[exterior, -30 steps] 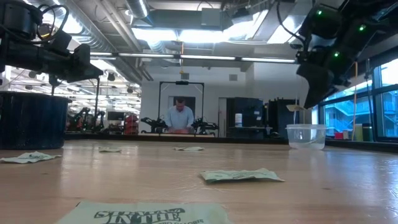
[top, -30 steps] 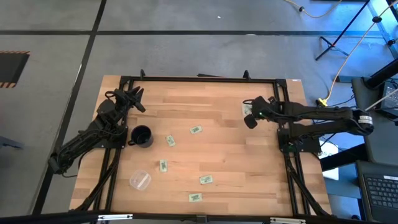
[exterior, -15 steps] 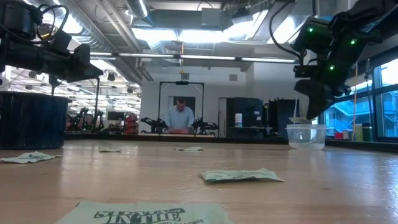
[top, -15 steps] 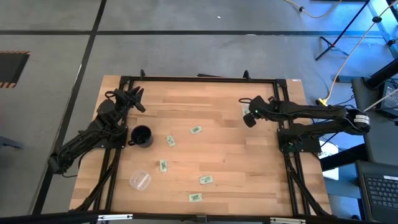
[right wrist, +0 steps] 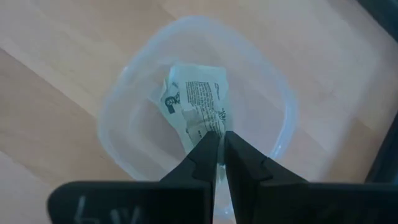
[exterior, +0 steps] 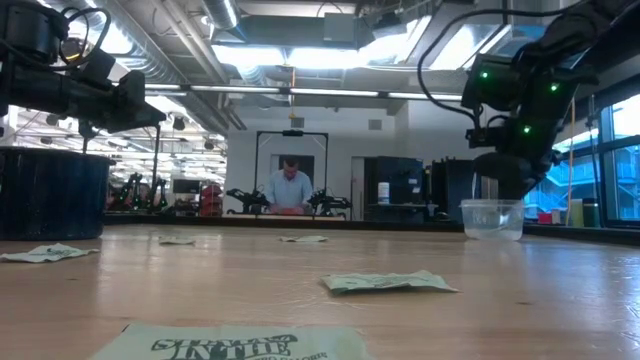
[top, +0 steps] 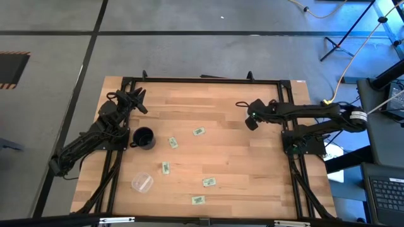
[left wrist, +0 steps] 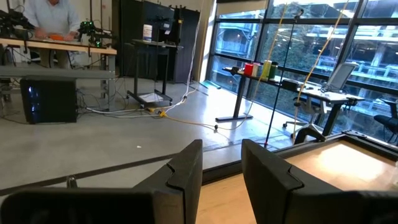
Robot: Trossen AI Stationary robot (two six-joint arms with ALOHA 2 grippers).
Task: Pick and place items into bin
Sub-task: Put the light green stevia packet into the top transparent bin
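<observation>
Table [top: 227, 157] | R pincer [right wrist: 220, 144] nipping packet [right wrist: 198, 106] over bin [right wrist: 273, 93], bin rim part-hidden | L pincer [left wrist: 221, 163] narrowly open, empty

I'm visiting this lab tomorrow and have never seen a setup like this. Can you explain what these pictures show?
It is a robot with two dark arms at a wooden table, each ending in a two-finger claw. One picture looks straight down, one looks level across the tabletop, and one comes from each wrist. The right claw is shut on a pale green packet, over a clear tub. The left claw waits open by the table's left edge, holding nothing. On the table lie five loose packets, a black cup and a second clear tub.
</observation>
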